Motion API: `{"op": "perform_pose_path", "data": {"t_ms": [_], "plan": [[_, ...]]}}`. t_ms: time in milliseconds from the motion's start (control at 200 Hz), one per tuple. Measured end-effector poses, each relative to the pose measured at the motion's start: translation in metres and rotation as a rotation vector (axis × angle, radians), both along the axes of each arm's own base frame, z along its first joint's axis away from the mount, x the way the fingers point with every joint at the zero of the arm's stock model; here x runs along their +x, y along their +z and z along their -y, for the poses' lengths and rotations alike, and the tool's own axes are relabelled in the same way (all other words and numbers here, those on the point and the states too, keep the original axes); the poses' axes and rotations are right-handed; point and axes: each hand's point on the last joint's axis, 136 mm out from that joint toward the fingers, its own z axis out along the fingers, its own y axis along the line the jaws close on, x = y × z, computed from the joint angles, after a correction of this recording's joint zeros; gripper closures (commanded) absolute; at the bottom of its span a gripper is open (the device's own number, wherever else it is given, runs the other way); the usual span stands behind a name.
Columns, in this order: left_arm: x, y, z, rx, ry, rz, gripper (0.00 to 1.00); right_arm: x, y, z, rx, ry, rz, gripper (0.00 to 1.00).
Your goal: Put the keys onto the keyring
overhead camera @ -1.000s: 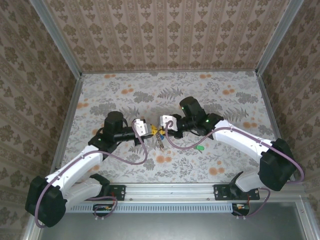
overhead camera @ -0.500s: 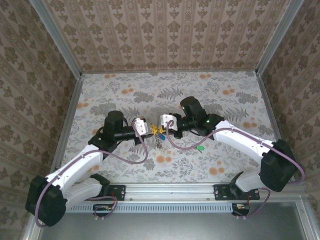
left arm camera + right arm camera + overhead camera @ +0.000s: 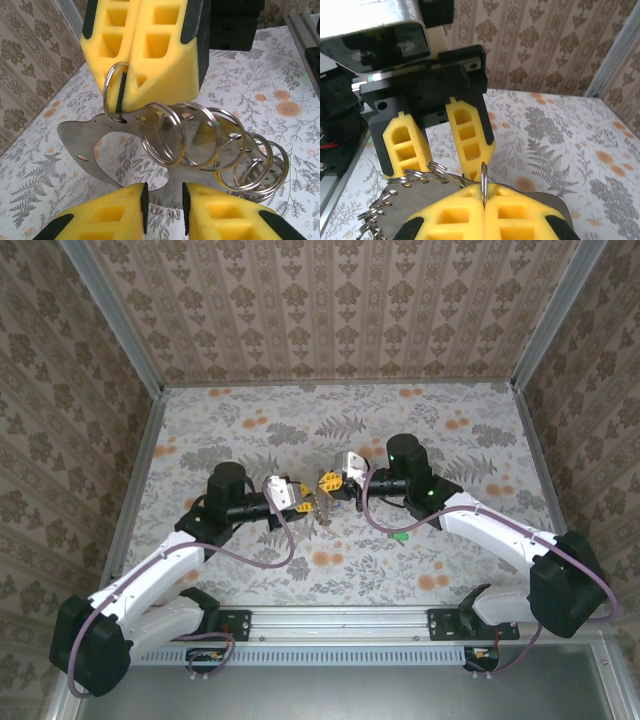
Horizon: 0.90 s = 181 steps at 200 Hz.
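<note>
My right gripper is shut edge-on on a metal split ring, the keyring, which is threaded through a hole in a flat steel plate. Several more rings hang in a row along the plate's edge. My left gripper is open just below the plate, whose lower tab sits at the gap between the yellow fingers. From above, both grippers meet mid-table, left and right. A small green key lies on the table near the right arm.
The floral tabletop is walled by patterned panels with metal posts at the sides. Purple cables loop under both arms. There is free room behind and beside the grippers.
My left gripper has opened and let go of the plate. My right arm has risen slightly, carrying the ring and plate with it.
</note>
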Motion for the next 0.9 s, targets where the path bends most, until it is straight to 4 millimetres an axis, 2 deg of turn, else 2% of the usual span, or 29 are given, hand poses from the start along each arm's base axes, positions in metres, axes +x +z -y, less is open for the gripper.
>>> {"op": "perform_pose_path", "data": {"t_ms": [25,75,200,360,470,540,630,740,905], "plan": [[0.0,0.001,0.0,-0.002,0.001,0.0,0.72,-0.001,0.0,0.0,0.006,0.003,-0.001,1.0],[0.0,0.002,0.0,-0.007,0.002,0.005,0.64,-0.002,0.001,-0.001,0.014,0.008,-0.004,1.0],[0.003,0.011,-0.002,-0.018,0.026,0.0,0.63,-0.006,-0.001,-0.001,0.032,0.029,-0.014,1.0],[0.014,0.035,-0.021,-0.049,0.099,0.028,0.58,-0.011,0.004,-0.003,0.059,0.057,-0.013,1.0],[0.013,0.056,-0.03,-0.107,0.125,0.053,0.6,-0.014,0.006,-0.004,0.074,0.073,-0.017,1.0],[0.009,0.061,-0.028,-0.131,0.099,0.043,0.63,-0.014,0.008,-0.004,0.081,0.077,-0.013,1.0],[0.005,0.056,-0.022,-0.139,0.061,-0.009,0.68,-0.015,0.008,-0.004,0.082,0.08,-0.016,1.0],[0.004,0.05,-0.013,-0.131,0.021,-0.061,0.7,-0.016,0.008,-0.005,0.082,0.084,-0.015,1.0],[0.0,0.054,-0.001,-0.125,-0.029,-0.079,0.72,-0.02,0.007,-0.008,0.08,0.095,-0.01,1.0]]}}
